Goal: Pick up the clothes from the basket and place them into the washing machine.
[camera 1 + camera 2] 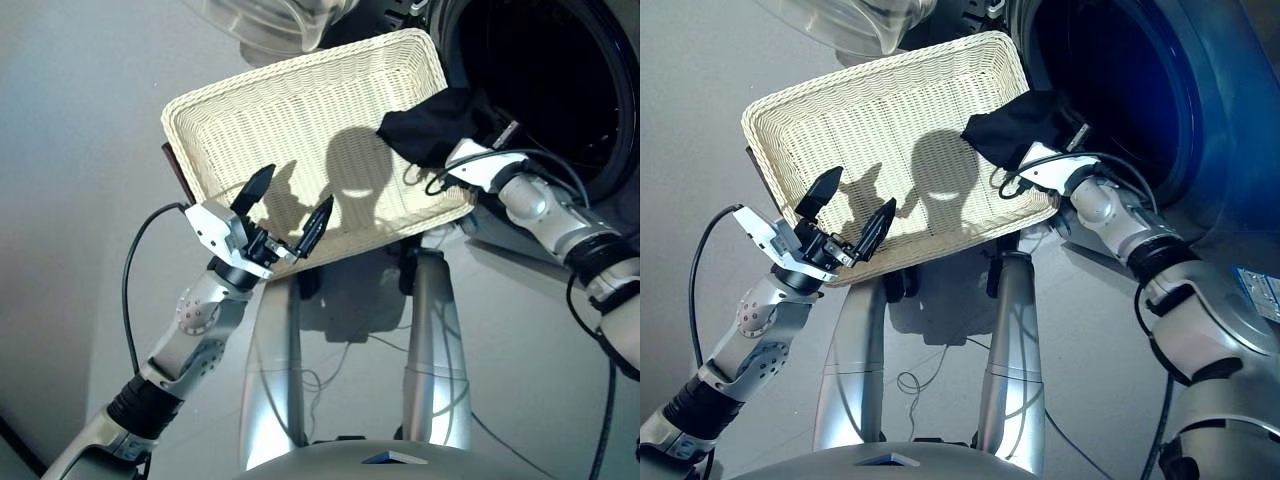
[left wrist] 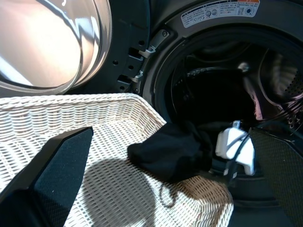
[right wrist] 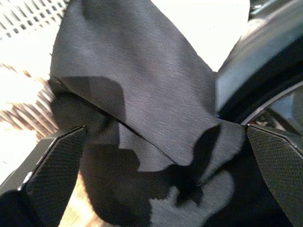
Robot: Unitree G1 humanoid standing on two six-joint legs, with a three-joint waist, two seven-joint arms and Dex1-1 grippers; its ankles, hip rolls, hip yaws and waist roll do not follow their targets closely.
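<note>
The cream basket [image 1: 300,120] sits tilted in front of the washing machine [image 1: 560,90], whose glass door [image 2: 47,42] hangs wide. The left pincer [image 1: 290,210] hovers over the near rim of the basket with its two black fingers [image 1: 254,190] spread apart and nothing between them. Across the basket from it, the black garment [image 1: 435,125] lies bunched on the corner next to the round hole of the machine. The right pincer [image 3: 161,137] is at this cloth with its fingers wide on both sides, and the black cloth fills the space between them.
</note>
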